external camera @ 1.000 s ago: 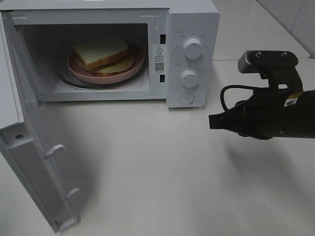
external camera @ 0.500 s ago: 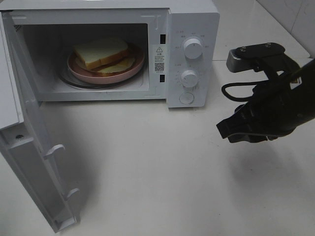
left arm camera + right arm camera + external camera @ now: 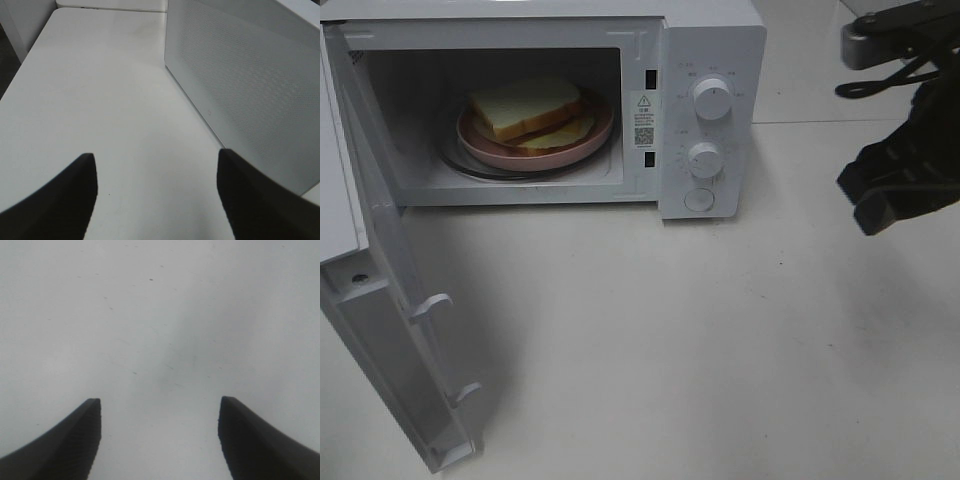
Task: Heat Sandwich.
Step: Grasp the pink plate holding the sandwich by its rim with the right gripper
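Right gripper [image 3: 159,440] has drawn back rightward, jaws now spread wide, holding nothing. Sandwich [image 3: 530,108] sits on pink plate [image 3: 480,150] inside microwave [image 3: 710,40]; door [image 3: 390,340] swung open left; broad tabletop [image 3: 670,340] in front. Left gripper [image 3: 157,200] wide apart, empty.

Right arm [image 3: 910,175]: matte black, blocky housing with angular edges. Black bracket [image 3: 890,35] sits on top, with a thin black cable [image 3: 860,88] looping beneath it. Right tool [image 3: 159,400]: two black fingers [image 3: 65,440], fine ribbed texture, tapering to narrow tips. Left tool [image 3: 155,155]: same black tapered shape, surface plain.
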Controlling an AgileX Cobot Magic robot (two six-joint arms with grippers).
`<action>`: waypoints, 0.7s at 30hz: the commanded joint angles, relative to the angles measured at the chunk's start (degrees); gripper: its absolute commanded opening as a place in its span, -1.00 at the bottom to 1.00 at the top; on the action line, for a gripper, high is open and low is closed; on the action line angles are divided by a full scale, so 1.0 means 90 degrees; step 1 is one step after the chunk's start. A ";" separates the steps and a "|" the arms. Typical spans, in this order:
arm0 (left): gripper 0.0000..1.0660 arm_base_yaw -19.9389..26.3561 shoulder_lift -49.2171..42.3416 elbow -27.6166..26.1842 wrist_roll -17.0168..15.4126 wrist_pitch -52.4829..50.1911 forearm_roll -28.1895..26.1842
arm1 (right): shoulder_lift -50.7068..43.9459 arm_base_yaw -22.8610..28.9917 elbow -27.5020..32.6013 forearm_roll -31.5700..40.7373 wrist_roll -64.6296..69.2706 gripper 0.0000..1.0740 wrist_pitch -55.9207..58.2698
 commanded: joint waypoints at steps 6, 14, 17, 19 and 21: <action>0.23 0.0013 -0.0115 0.0006 0.0006 -0.0102 -0.0025 | -0.0038 -0.1923 -0.0210 0.0618 -0.1114 0.26 0.0949; 0.23 0.0013 -0.0115 0.0006 0.0006 -0.0102 -0.0025 | -0.0363 -0.2438 -0.0070 0.1031 -0.1229 0.26 0.1859; 0.23 0.0013 -0.0115 0.0006 0.0006 -0.0102 -0.0025 | -0.0630 -0.2438 0.0102 0.1070 -0.1190 0.26 0.1853; 0.23 0.0013 -0.0115 0.0006 0.0006 -0.0102 -0.0025 | -0.1140 -0.2438 0.0516 0.1070 -0.1120 0.26 0.1744; 0.23 0.0013 -0.0115 0.0006 0.0006 -0.0102 -0.0025 | -0.1337 -0.2438 0.0675 0.1070 -0.1101 0.26 0.1725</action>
